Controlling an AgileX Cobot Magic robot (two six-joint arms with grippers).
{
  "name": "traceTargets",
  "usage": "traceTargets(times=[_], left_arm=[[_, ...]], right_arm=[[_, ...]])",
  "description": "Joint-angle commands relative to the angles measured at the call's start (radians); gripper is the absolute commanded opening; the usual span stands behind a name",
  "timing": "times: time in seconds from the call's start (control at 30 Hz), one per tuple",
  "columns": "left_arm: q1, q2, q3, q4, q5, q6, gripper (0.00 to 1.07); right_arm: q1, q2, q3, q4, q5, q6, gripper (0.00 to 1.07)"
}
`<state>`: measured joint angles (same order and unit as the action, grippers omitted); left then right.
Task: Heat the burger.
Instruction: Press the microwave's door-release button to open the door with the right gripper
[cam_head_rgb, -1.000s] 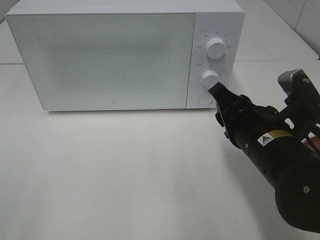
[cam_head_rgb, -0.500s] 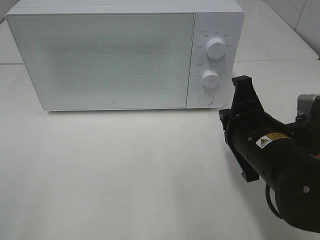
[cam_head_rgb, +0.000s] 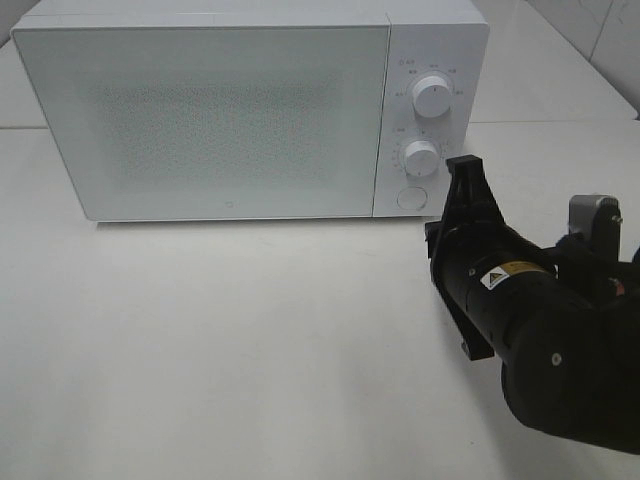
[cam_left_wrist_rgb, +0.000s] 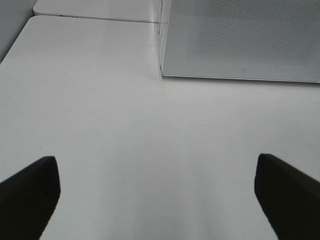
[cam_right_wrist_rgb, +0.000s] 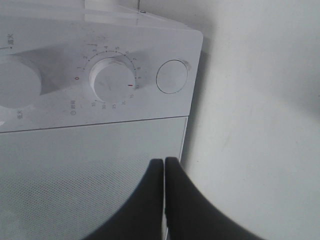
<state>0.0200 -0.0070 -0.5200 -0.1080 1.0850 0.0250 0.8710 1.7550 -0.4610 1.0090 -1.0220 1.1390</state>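
Right wrist view shows the right pincer (cam_right_wrist_rgb: 164, 161) clenched empty before the timer dial (cam_right_wrist_rgb: 112, 82) of the microwave (cam_right_wrist_rgb: 60, 170), probably to nudge it; left pincer (cam_left_wrist_rgb: 155, 167) released.

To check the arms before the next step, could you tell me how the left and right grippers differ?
The left gripper is open wide; the right gripper is shut, fingers pressed together. The left gripper stands back from the microwave across the table; the right gripper is close by its lower dial. Both have dark fingers and hold nothing.
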Motion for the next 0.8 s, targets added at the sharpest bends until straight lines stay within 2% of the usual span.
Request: traceTargets(times=[0.03,0.8], left_arm=[[0.000,-0.022,0.003,-0.001,-0.014,-0.003,0.98],[0.000,-0.022,0.003,-0.001,-0.014,-0.003,0.98]], right_arm=[[-0.045,0.019,-0.037,-0.028,0.019,0.009,0.00],[-0.218,0.174,-0.200,-0.124,0.131,0.061,0.00]])
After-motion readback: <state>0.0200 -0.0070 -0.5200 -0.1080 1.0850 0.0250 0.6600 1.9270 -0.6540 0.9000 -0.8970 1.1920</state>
